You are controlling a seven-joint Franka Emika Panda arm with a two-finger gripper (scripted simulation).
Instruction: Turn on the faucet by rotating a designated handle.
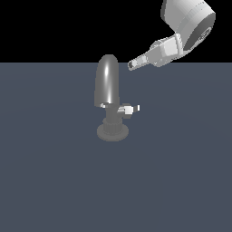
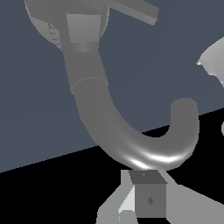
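Note:
The grey faucet [image 1: 107, 81] stands upright on its round disc base [image 1: 112, 132] in the middle of the exterior view. Its handle [image 1: 129, 109] is a short lever with a white tip, sticking from the neck toward the exterior view's right. My gripper [image 1: 132, 65] hangs above the handle, just off the top of the spout on the exterior view's right, touching nothing. Its fingers look pressed together and hold nothing. In the wrist view the curved spout [image 2: 144, 148] passes close by the fingers [image 2: 146, 197]. The handle shows there as a grey bar [image 2: 133, 11] at the neck.
The faucet stands on a flat dark blue-grey floor [image 1: 54, 181] that runs out on all sides. My white arm [image 1: 188, 20] comes in from the exterior view's upper right. A white shape [image 2: 212, 61] at the wrist view's edge cannot be made out.

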